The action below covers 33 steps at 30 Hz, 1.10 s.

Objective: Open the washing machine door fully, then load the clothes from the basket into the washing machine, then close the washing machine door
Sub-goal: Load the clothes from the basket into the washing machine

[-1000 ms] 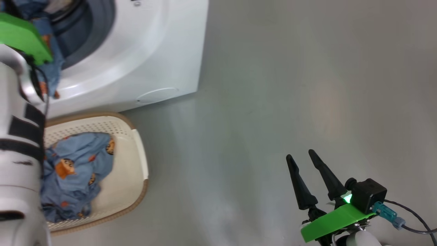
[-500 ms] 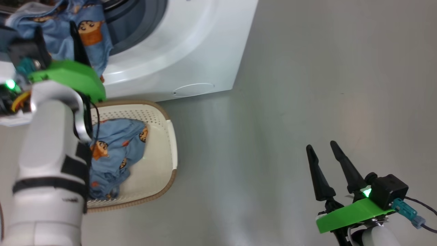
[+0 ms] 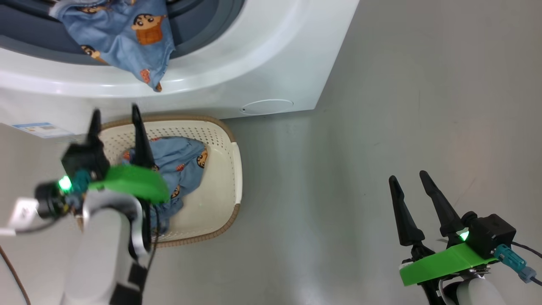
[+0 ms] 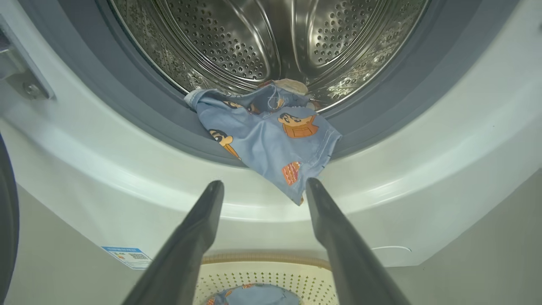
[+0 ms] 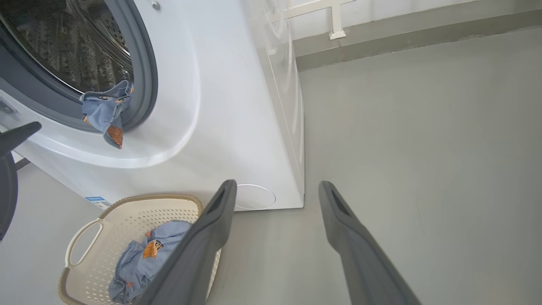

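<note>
The white washing machine (image 3: 262, 55) stands with its drum (image 4: 271, 38) exposed. A light blue garment (image 3: 127, 38) with orange prints lies across the grey seal (image 4: 139, 110), its corner drooping over the white front. A bit of cream cloth (image 4: 290, 84) shows behind it in the drum. A second light blue piece (image 3: 182, 165) lies in the cream basket (image 3: 230, 169) on the floor before the machine. My left gripper (image 3: 116, 109) is open and empty above the basket, pointing at the machine. My right gripper (image 3: 408, 176) is open over bare floor. A dark curved edge (image 4: 6, 220) may be the door.
A blue label (image 3: 36, 127) marks the machine's lower corner and a round cover (image 3: 266, 106) sits low on its front. Grey floor (image 3: 402, 84) stretches to the right of the machine. A wall base (image 5: 402, 38) runs behind.
The head camera has shifted. My left gripper has let go of the blue garment, which now rests across the seal, and has drawn back from the opening to above the basket.
</note>
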Tool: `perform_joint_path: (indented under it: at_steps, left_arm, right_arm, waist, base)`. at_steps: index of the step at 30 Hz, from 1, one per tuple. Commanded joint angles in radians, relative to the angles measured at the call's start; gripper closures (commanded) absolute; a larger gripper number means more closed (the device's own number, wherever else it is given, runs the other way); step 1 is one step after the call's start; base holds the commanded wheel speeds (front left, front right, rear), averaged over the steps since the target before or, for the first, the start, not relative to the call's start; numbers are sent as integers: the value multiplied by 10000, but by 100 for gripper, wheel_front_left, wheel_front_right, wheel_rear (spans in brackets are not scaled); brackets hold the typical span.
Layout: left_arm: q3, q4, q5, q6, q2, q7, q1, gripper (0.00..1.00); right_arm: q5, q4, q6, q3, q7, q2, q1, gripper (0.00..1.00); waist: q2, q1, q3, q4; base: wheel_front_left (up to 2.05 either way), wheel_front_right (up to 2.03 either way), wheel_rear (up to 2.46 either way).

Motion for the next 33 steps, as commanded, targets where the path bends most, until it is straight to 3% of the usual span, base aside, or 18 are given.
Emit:
perform_joint_path:
  at_steps: [1, 13, 19, 26, 33]
  left_arm:
    - [136, -607, -122, 93, 216, -62, 590, 0]
    - [-268, -2962, -407, 622, 180, 0, 4091, 0]
    - [-515, -3765, -540, 859, 173, 130, 4930, 0]
    - [-607, -4386, -701, 1065, 169, 297, 5136, 0]
    - [-438, -3869, -865, 992, 286, 425, 3977, 0]
  right_arm:
    - [-96, -217, 16, 262, -48, -58, 38, 0]
    - [-177, -456, 16, 4, -48, -54, 336, 0]
    - [-221, -516, 16, -42, -48, -55, 494, 0]
    - [-257, -578, 16, 37, -48, -91, 507, 0]
    - [-232, -578, 16, 262, -48, -99, 265, 0]
  waist:
    - [0, 0, -165, 48]
    - [0, 0, -688, 87]
    - [0, 0, -716, 232]
    - [0, 0, -593, 269]
    - [0, 0, -240, 12]
  base:
    - [0, 0, 0]
    - [0, 0, 0]
    - [0, 0, 0]
    - [0, 0, 0]
    - [0, 0, 0]
